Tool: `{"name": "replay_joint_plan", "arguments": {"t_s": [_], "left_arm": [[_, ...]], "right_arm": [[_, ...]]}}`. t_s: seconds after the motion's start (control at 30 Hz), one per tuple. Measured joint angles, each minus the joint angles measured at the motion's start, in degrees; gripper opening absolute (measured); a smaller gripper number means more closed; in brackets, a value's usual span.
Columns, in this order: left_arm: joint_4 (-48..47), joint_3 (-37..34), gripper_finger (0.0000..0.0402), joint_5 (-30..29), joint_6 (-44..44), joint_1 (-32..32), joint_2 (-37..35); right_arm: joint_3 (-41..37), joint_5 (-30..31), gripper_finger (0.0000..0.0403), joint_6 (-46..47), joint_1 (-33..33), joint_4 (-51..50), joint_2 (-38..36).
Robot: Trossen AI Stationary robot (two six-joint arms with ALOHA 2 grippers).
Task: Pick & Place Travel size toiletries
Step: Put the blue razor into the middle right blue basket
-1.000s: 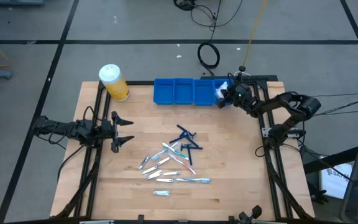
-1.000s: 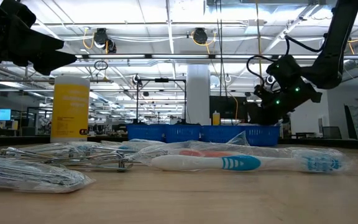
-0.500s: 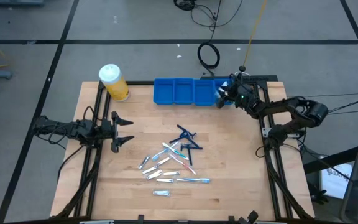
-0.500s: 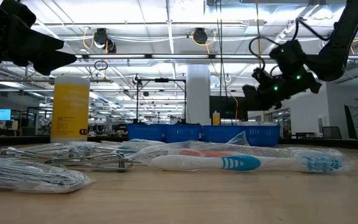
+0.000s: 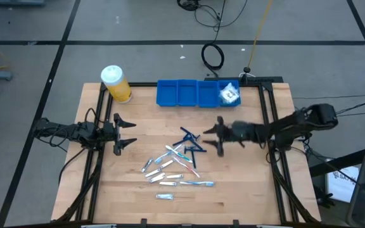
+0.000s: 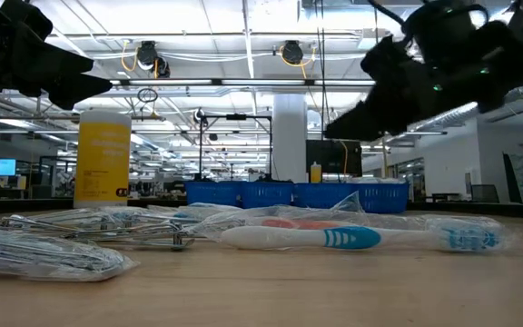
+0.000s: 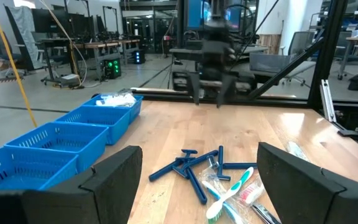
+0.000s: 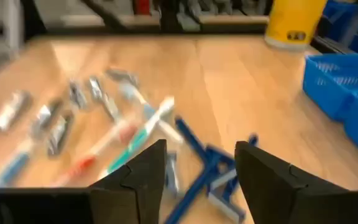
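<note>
On the wooden table (image 5: 246, 183), the travel size toiletries (image 5: 176, 166) lay loose in a small heap near the middle: dark blue razors (image 5: 192, 142), toothbrushes (image 5: 195, 183) in clear wrap, and small silver nail clippers (image 5: 165, 197). 1 white packet (image 5: 229, 94) was inside the blue compartment tray (image 5: 185, 92), in the compartment at its right end. The right gripper (image 5: 219, 135) hung above the table just beside the razors, on their right side, and its fingers (image 8: 143, 177) were spread apart with nothing between them. The left gripper (image 5: 123, 133) waited at the left side of the table, well apart from the heap, with its fingers (image 7: 114, 180) spread wide and empty. A yellow jar (image 5: 116, 83) with a white cap stood near the far left corner of the table.
</note>
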Motion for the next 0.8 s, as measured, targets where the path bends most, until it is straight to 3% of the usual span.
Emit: {"name": "replay_joint_plan", "arguments": {"t_s": [0.07, 0.17, 0.37, 0.8], "left_arm": [[0.0, 0.0, 0.031, 0.0, 0.0, 0.0, 0.0], [0.0, 0.0, 0.031, 0.0, 0.0, 0.0, 0.0], [0.0, 0.0, 0.031, 0.0, 0.0, 0.0, 0.0], [0.0, 0.0, 0.031, 0.0, 0.0, 0.0, 0.0]], "right_arm": [[0.5, 5.4, 0.0174, 1.6, 3.2, -2.4, 1.4], [0.5, 8.5, 0.0169, 5.3, 5.5, -2.7, 4.3], [0.5, 8.5, 0.0169, 11.0, 7.7, -1.3, 10.3], [2.2, 8.3, 0.0165, 11.9, 10.1, 1.6, 20.2]]}}
